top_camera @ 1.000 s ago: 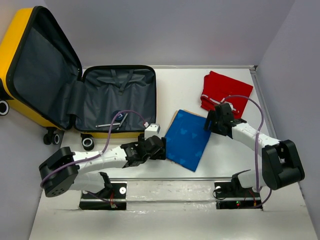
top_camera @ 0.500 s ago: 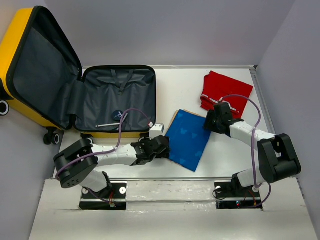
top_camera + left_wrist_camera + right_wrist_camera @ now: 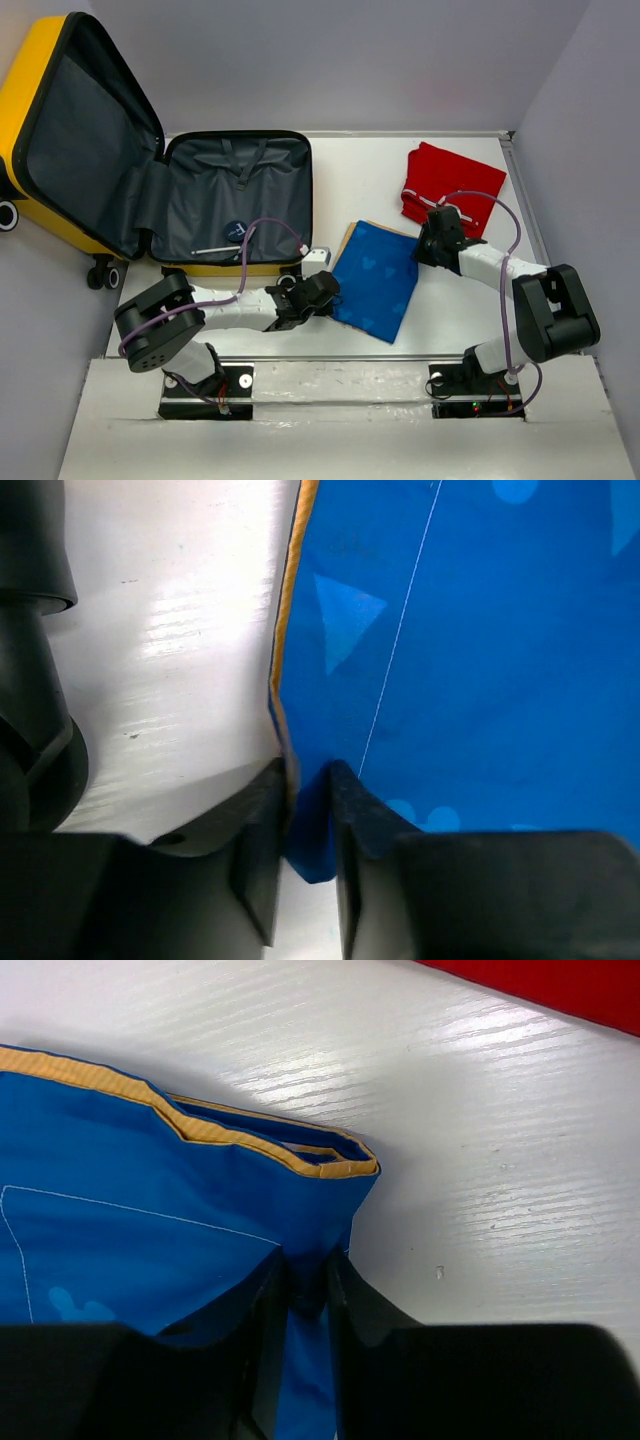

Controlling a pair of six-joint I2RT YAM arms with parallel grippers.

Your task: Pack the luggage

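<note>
Part of the luggage (image 3: 235, 200) lid ran off the overhead view's left edge; the case lay open at the far left of the surface (image 3: 360, 170), grey lining up. My left claw (image 3: 305, 780) was clamped on the blue cloth (image 3: 378, 275) at its near-left edge, and my right claw (image 3: 305, 1275) on its far-right corner, pads half buried in fabric. Just beyond lay the red cloth (image 3: 440, 180), apart from the blue. Since a second before, my left elbow had swung inward, though the blue cloth had barely shifted.
</note>
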